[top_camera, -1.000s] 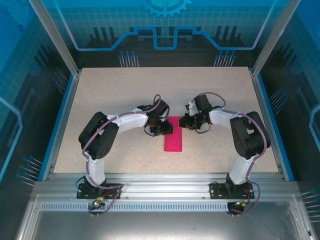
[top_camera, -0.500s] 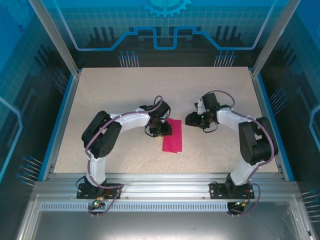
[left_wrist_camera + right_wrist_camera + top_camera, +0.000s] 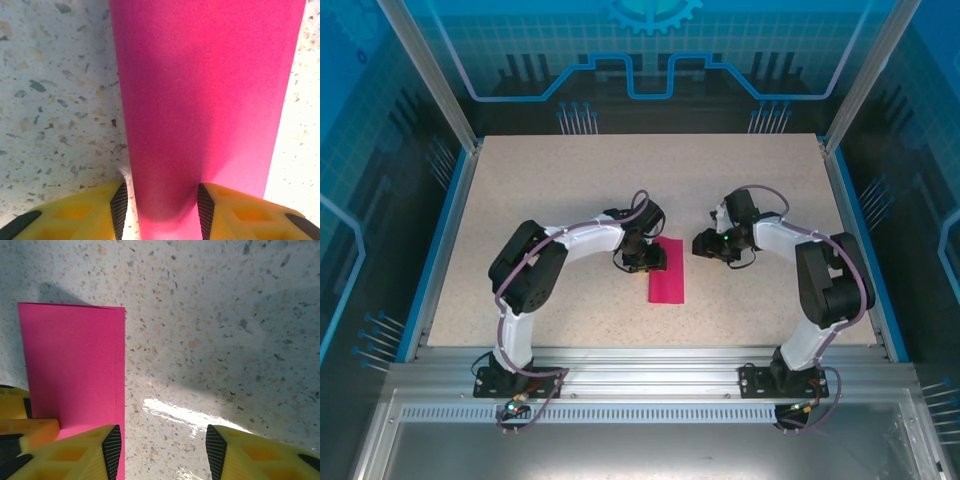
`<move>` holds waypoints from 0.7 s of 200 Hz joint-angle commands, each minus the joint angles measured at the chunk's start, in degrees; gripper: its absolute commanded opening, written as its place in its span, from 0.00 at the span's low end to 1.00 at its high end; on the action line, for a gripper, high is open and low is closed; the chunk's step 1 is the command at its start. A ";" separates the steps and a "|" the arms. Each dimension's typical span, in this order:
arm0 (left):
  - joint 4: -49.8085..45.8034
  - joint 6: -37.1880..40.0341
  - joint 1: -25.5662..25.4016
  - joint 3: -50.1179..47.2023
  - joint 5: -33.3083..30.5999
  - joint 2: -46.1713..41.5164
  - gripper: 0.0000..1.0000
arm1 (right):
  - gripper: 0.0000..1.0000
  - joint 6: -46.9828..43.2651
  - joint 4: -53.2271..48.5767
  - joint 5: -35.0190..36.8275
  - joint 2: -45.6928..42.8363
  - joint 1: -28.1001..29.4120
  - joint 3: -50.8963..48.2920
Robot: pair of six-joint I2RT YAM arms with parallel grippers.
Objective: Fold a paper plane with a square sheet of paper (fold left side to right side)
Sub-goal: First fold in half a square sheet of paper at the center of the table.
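Note:
The square sheet of paper [image 3: 668, 272], magenta-pink, lies on the table folded into a narrow upright rectangle. My left gripper [image 3: 648, 259] is at the middle of its left edge, open. In the left wrist view the jaws [image 3: 160, 210] straddle the paper's [image 3: 200, 90] left edge, one finger over the table and one over the paper. My right gripper [image 3: 704, 245] stands open just right of the sheet, apart from it. In the right wrist view its jaws [image 3: 163, 450] hang over bare table, with the paper [image 3: 72, 360] to their left.
The speckled tabletop [image 3: 540, 190] stretches wide around the sheet. Blue rails [image 3: 440, 240] and clear walls border it on the left, right and back. The arm bases sit on the metal rail [image 3: 640, 370] at the near edge.
My right gripper has opened and drawn back to the right, off the paper. The left gripper has shifted slightly and stays at the middle of the paper's left edge.

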 commanded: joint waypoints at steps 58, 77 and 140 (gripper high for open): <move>-1.37 -1.01 -1.28 2.73 0.96 3.05 0.47 | 0.51 -0.86 -2.01 -0.81 3.31 -0.21 -0.65; -1.27 -0.62 -1.63 3.21 1.11 3.28 0.48 | 0.51 -0.80 -2.06 -0.79 3.32 -0.24 -0.61; -1.19 -0.58 -1.85 3.54 1.18 3.66 0.49 | 0.52 -0.77 -1.97 -0.83 3.33 -0.20 -0.77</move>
